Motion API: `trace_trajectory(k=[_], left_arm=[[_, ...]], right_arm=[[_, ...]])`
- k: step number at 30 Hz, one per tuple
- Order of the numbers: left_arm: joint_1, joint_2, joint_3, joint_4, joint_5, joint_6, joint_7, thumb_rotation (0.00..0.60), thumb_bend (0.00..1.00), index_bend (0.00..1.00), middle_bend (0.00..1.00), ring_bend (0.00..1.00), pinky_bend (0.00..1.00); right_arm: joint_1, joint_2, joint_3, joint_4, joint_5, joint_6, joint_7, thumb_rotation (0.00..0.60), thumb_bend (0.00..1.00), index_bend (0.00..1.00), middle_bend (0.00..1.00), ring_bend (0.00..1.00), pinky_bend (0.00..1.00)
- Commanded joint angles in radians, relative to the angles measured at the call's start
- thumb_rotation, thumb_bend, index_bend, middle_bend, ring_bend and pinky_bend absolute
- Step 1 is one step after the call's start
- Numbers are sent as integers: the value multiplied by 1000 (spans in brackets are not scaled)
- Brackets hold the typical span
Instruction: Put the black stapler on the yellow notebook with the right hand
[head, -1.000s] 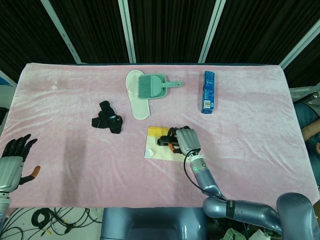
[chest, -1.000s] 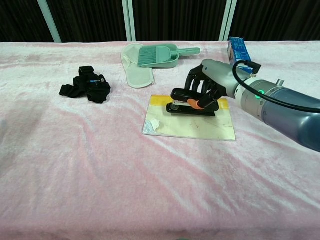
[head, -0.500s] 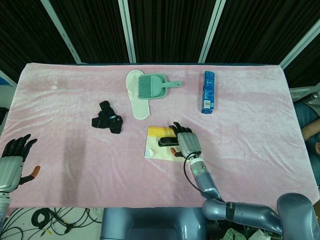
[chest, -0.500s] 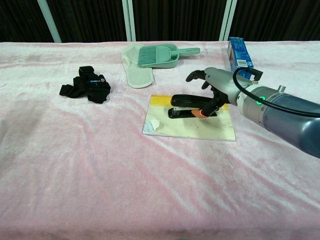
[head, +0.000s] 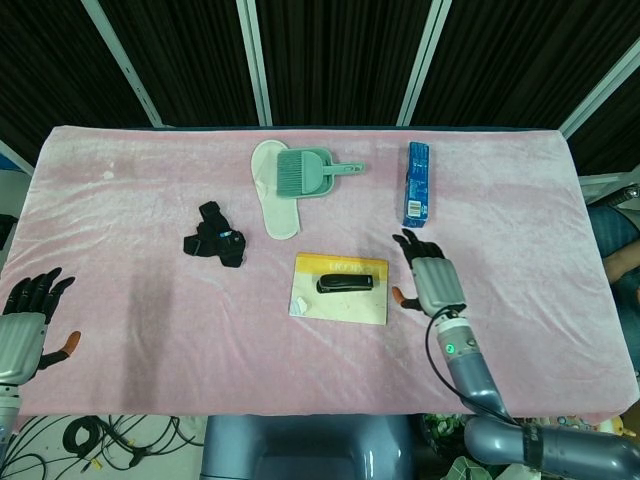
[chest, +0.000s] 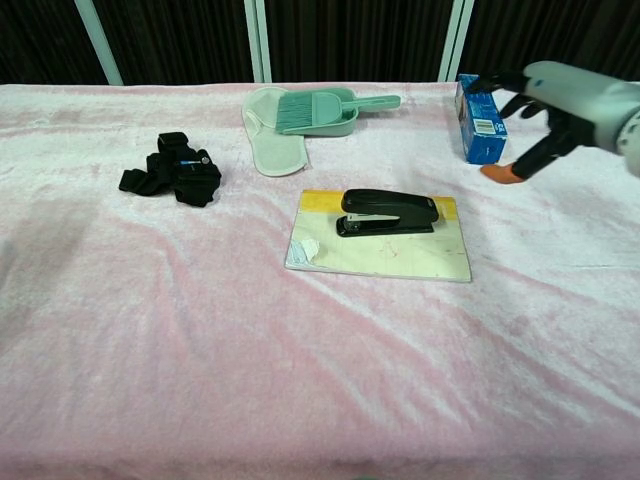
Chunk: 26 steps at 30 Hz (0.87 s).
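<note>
Your right hand (head: 429, 283) hangs just to the right of the yellow notebook (head: 340, 289), clear of it, with its fingers spread apart and nothing in them. The black stapler (head: 345, 283) lies flat on the notebook, roughly across its middle, with its long side running left to right and its whole base on the cover. In the chest view the same hand (chest: 560, 105) shows at the far right edge, raised above the pink cloth (chest: 200, 330) that covers the table.

Judging from how things lie, the placing step looks done: the stapler rests on the notebook and nothing touches it. What remains is only to take your right arm away to a resting spot (keep it high enough that it cannot brush the blue box (head: 417, 183) behind it or nudge the notebook's edge).

Your left hand (head: 25, 318) sits at the lower left corner of the head view, fingers apart, holding nothing, well apart from everything else.

Further back lie a green dustpan with brush (head: 312, 172), a white slipper (head: 270, 195) beneath it, and a black strap (head: 215, 238) to the left.
</note>
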Motion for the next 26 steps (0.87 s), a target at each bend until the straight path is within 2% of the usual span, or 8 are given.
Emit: trace_trajectory(k=[1,6,10,18,26], left_arm=[[1,-2,1,1,6,5,0,600,326,119,14,0,11],[5,-9,3,9,23,20,-4,600,326,119,15,0,10],[8,-13,0,10,24,30,-10,600,326,119,15,0,10],[9,-17,-4,11,23,37,-12,600,326,119,15,0,11],[5,-19,-9,20,22,36,5,600,326,120,15,0,10]], right_arm=[[-98,109,-71,-30,-119,79,41,600,254,122,48,151,91],[-242,170,-207,132,-412,131,330,600,254,122,49,152,86],[-331,146,-284,281,-546,213,428,600,254,122,49,153,86],[-432,48,-302,492,-633,359,456,600,254,120,43,149,86],[-450,5,-271,587,-633,365,445,600,253,113,40,147,85]])
